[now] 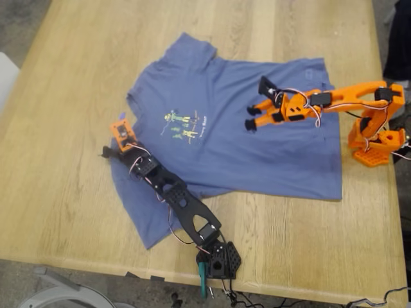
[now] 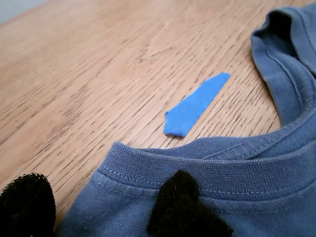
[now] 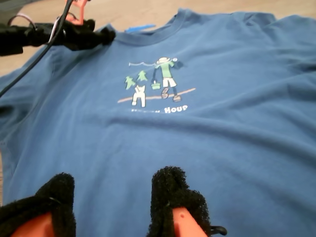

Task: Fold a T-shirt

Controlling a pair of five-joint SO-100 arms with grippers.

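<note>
1. Nearest, my first claw (image 2: 98,210) hovers at the collar of the T-shirt (image 1: 257,141) — pads parted, gripping nothing.
2. Farther, my second claw (image 3: 113,197) hangs open and empty over the shirt's belly.
3. Shirt lies flat on the desk (image 1: 77,192), collar toward the exterior view's left — first arm nearer.

T-shirt (image 1: 257,135) flat on table (image 1: 58,192); tape scrap (image 2: 193,106) beside collar (touching? unclear).
</note>
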